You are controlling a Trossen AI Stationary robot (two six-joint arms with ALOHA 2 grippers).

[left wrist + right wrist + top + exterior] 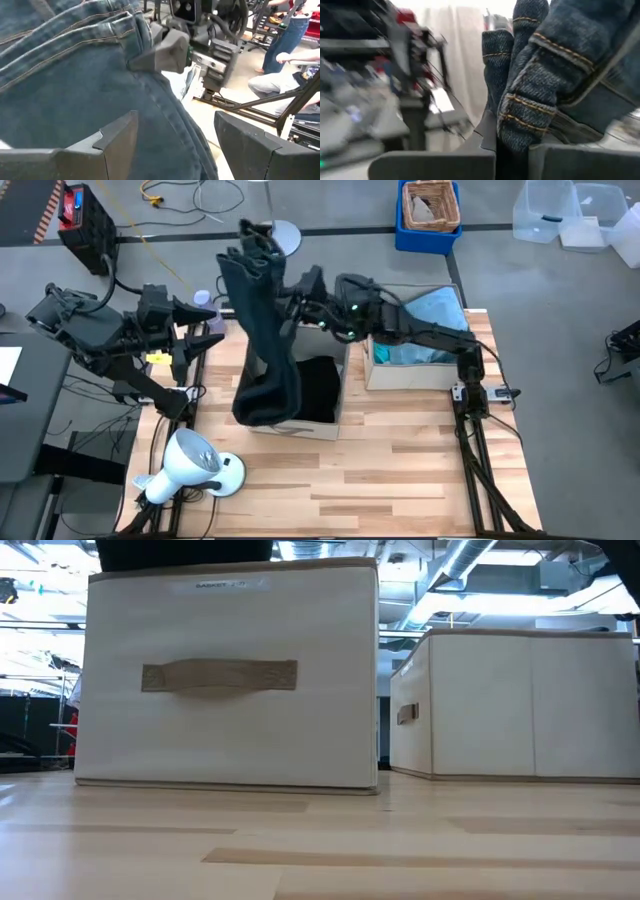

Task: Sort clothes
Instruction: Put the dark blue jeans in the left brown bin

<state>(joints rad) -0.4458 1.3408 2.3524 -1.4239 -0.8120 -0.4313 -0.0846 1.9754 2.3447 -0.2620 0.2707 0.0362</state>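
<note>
My right gripper (290, 305) reaches over the left beige box (318, 428) and is shut on the dark blue jeans (262, 330). The jeans hang as a long bundle, with their lower end (262, 408) down in that box. A black garment (320, 385) lies in the same box. The bright teal top (432, 310) lies in the right beige box (400, 375). My left gripper (212, 330) is open close beside the jeans on their left; its fingers (117, 135) stand before the denim (75, 85). My right gripper pinches a bunched, seamed edge of the jeans (525, 120) between its two fingers, several layers thick. It comes level from the table's right side and holds the jeans' upper part (137, 57). A short end stands above the hold and the rest hangs slack into the left box.
A white lamp-like object (190, 465) lies on the table's near left. The two beige boxes fill the low view (230, 680). Beyond the far edge stand a blue crate (430, 215) and clear bins (560, 210). A person (280, 45) is in the room behind.
</note>
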